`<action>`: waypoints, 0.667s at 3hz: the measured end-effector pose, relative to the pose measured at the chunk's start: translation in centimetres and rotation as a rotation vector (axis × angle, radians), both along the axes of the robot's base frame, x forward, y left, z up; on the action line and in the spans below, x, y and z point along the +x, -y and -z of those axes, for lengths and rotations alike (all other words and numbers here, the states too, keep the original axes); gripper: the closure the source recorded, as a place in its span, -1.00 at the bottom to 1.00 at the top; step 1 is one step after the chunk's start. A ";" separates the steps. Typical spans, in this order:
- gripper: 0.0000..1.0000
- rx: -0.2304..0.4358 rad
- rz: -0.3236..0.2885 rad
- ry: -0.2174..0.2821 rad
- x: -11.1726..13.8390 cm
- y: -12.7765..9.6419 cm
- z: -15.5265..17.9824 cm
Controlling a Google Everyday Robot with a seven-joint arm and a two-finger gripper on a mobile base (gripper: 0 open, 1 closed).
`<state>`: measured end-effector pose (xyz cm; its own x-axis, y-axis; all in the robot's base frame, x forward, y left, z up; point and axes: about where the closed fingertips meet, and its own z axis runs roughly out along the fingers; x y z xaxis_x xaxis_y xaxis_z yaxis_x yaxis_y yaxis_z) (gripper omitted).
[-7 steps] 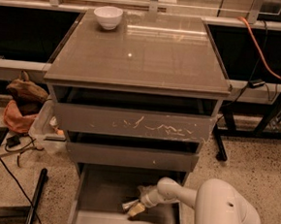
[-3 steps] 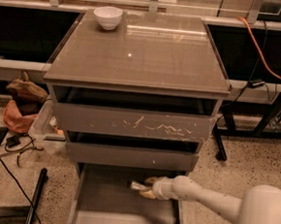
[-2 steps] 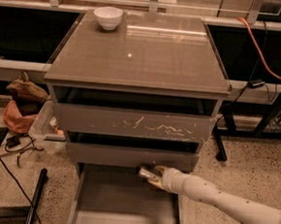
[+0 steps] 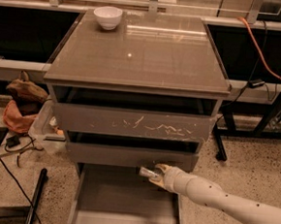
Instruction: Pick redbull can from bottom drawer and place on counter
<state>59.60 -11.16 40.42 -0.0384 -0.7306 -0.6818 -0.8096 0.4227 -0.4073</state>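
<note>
While the gripper [image 4: 155,175] hangs over the open bottom drawer [image 4: 123,207], just below the front of the middle drawer [image 4: 132,157], its two fingers are clamped on the can [image 4: 147,172]. The can lies roughly level, its silver end poking out to the left, clear of the drawer floor. So the can is off the floor and in the grip, low down and well below the counter [image 4: 140,55].

Now, the handling. I'd judge a slim metal can like this light if empty and a bit heavier if full; which it is cannot be told from here. Its wall is stiff enough for a firm pinch but smooth and slick, and thin enough to dent if squeezed hard. The best hold is across the middle of the body, and the fingers seem to sit nearer one end, so it may want to tip as the arm rises. Held on its side, it could roll once it is put down, so standing it on an end looks safer.

As for containers: the bottom drawer shows only a plain bare floor. The middle drawer and the scratched drawer [image 4: 134,124] show dark gaps above their fronts, contents hidden. A white bowl [image 4: 107,17] sits at the counter's far left corner; what it holds, I cannot tell.
</note>
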 end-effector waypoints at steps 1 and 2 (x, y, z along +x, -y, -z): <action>1.00 -0.015 0.016 0.017 0.2 0.4 -3.8; 1.00 -0.042 0.000 0.048 -0.7 -1.5 -10.3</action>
<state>58.94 -9.62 50.76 -0.0064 -0.7587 -0.6514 -0.7889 0.4041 -0.4629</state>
